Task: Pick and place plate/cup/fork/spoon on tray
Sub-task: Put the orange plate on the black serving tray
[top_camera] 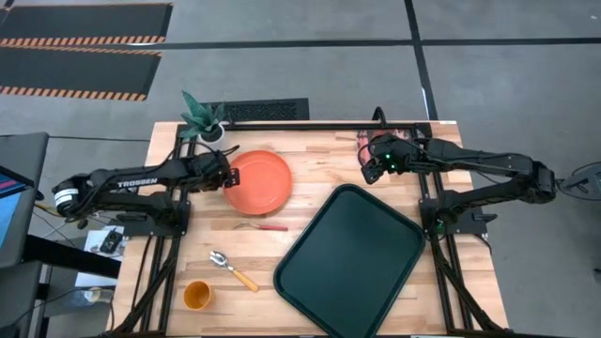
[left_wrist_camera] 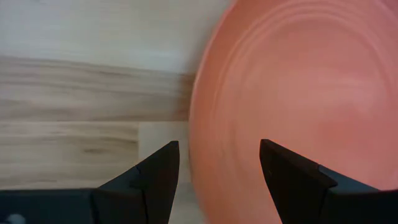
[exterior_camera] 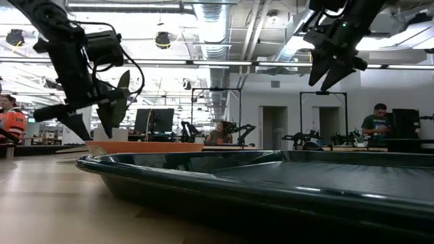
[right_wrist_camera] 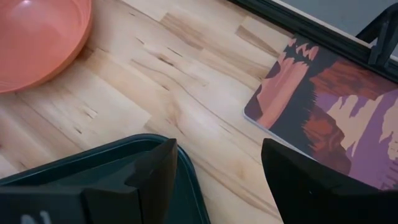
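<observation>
With the left gripper (top_camera: pixel 228 175) jaws apart astride the rim of the plate (top_camera: pixel 259 180) near the bench's far edge, seat the rim fully between them before clamping; the right gripper (top_camera: pixel 368 159) waits, jaws apart, above the table beyond the tray.

On the wooden table (top_camera: pixel 319 155) there is one orange plate (top_camera: pixel 258 181), one small orange cup (top_camera: pixel 197 295), one fork (top_camera: pixel 263 225) with a pink handle, and one spoon (top_camera: pixel 232 268) with a yellow handle. There is one dark green tray (top_camera: pixel 349 260). At the far edge of the table stands one potted plant (top_camera: pixel 204 117), and one picture card (right_wrist_camera: pixel 336 124) lies near the far right corner. Two robot arms are at the table, so there are two grippers: the left gripper (top_camera: pixel 228 174) and the right gripper (top_camera: pixel 367 161), each one with two fingers. In the room behind the table, at least three persons are seen.
</observation>
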Robot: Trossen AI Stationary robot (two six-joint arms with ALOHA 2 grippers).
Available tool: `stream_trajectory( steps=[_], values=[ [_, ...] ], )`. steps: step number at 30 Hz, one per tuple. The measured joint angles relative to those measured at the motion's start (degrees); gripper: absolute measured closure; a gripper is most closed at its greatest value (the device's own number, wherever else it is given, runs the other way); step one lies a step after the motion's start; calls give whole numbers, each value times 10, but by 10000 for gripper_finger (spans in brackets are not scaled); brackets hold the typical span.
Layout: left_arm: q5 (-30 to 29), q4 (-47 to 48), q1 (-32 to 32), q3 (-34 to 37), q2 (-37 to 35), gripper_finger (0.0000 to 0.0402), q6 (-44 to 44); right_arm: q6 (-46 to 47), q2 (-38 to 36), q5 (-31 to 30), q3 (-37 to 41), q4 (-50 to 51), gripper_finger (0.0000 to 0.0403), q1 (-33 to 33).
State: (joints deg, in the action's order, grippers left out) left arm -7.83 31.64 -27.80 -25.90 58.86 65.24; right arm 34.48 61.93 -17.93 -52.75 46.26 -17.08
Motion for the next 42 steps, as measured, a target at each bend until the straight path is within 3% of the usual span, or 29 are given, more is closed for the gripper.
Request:
stream_trajectory(
  steps=[9,22,33,42],
  values=[
    [26,-54,-17,37,0,211,8,0,0,0,0,0,143,0],
    [13,-64,-17,54,4,390,14,0,0,-1,0,0,143,0],
    [14,-163,-17,53,4,401,26,0,0,-1,0,0,143,0],
    [13,-159,-6,3,4,401,15,0,0,-1,0,0,143,0]
  ],
)
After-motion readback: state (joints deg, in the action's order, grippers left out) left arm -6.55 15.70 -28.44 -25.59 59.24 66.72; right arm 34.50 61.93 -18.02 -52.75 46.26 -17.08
